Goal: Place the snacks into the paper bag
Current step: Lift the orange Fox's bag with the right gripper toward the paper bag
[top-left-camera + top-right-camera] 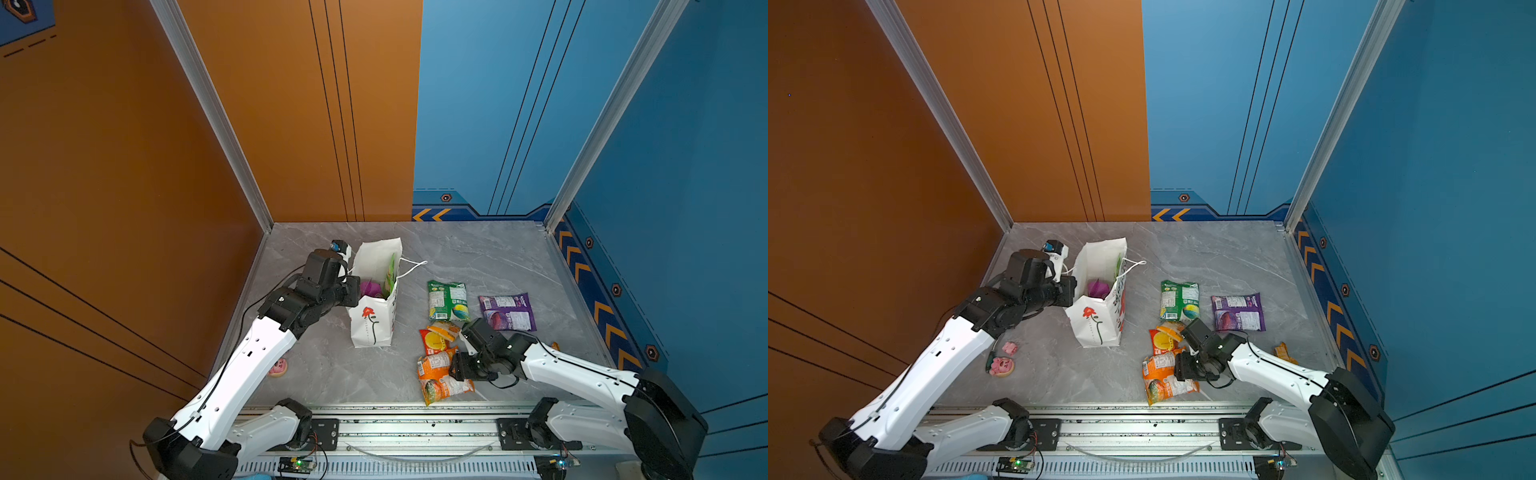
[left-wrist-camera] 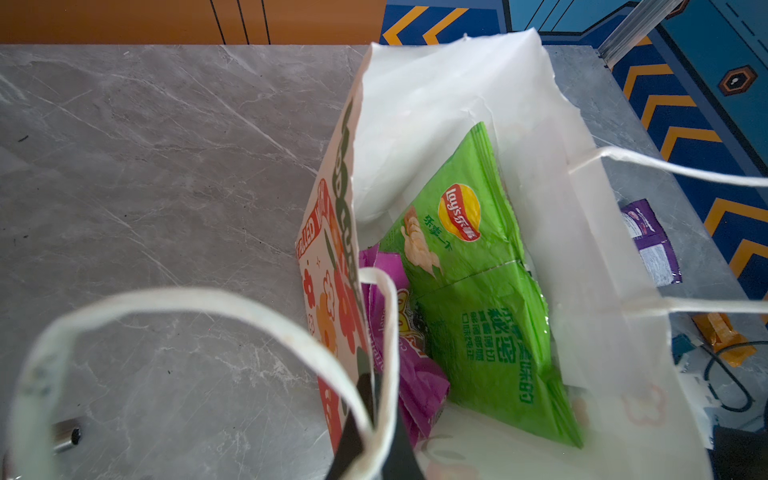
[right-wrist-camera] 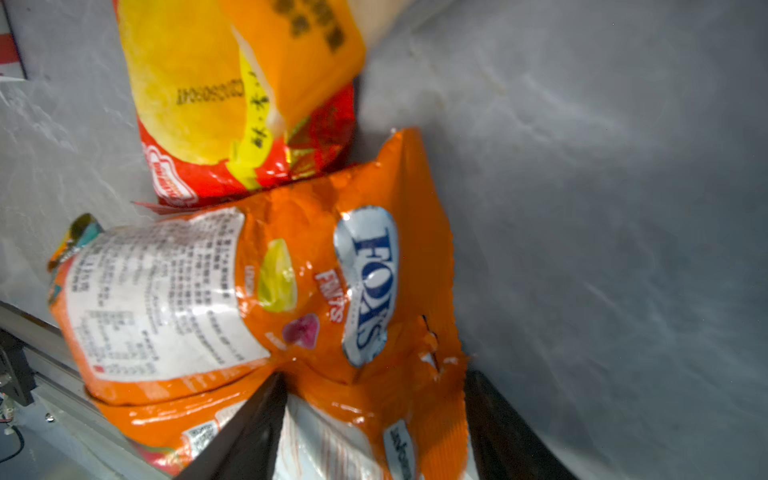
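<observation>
The white paper bag (image 1: pixel 372 328) (image 1: pixel 1096 328) stands upright with its mouth open. My left gripper (image 1: pixel 353 291) (image 2: pixel 370 386) is shut on its left rim by the cord handle. Inside lie a green packet (image 2: pixel 469 266) and a small purple one (image 2: pixel 415 374). On the table to the right are a green-white packet (image 1: pixel 448 300), a purple grape packet (image 1: pixel 507 311), a red packet with a yellow circle (image 3: pixel 232 104) and an orange packet (image 3: pixel 316 282) (image 1: pixel 434 363). My right gripper (image 3: pixel 374 374) (image 1: pixel 453 370) is low over the orange packet, jaws apart astride one end of it.
A second orange packet (image 1: pixel 444 388) lies under the first, near the front rail (image 1: pixel 415 428). A small orange packet (image 1: pixel 1283 353) sits beside the right arm. A pink round thing (image 1: pixel 1001 365) and a smaller pink piece (image 1: pixel 1010 348) lie under the left arm. Walls close three sides.
</observation>
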### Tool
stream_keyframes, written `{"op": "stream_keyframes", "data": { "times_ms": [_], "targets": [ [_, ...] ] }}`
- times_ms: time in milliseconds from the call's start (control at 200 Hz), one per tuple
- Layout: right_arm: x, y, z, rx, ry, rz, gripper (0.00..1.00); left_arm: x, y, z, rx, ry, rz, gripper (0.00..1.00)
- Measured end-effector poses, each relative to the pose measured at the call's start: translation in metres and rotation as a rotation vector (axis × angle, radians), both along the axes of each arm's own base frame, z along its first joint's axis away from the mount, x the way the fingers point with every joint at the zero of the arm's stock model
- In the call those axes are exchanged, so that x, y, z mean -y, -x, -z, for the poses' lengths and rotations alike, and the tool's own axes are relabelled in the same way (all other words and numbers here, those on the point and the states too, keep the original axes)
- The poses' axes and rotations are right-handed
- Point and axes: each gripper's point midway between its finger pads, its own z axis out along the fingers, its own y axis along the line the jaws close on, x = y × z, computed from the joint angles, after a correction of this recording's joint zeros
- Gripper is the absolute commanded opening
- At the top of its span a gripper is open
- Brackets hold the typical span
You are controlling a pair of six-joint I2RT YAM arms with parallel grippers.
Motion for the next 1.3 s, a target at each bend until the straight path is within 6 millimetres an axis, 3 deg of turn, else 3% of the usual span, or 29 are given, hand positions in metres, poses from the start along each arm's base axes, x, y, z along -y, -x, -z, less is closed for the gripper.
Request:
{"op": "stream_keyframes", "data": {
  "times_ms": [225, 465, 646, 826, 1301],
  "targets": [
    [-0.009, -0.003, -0.003, 0.018, -0.023, 0.019, 0.33, 0.0, 0.0, 0.0, 0.001, -0.001, -0.002, 0.0],
    [-0.003, -0.007, -0.011, 0.038, -0.028, 0.075, 0.07, -0.001, 0.0, 0.0, 0.002, -0.004, -0.005, 0.0],
    [0.001, -0.008, -0.026, 0.045, -0.045, 0.123, 0.0, -0.001, -0.001, 0.0, 0.002, -0.004, -0.005, 0.0],
    [0.003, -0.014, -0.047, 0.091, -0.099, 0.182, 0.0, -0.001, -0.001, 0.0, 0.002, -0.006, -0.007, 0.0],
    [-0.01, -0.023, -0.075, 0.117, -0.203, 0.257, 0.0, -0.005, 0.003, -0.002, 0.014, -0.003, -0.012, 0.0]
  ]
}}
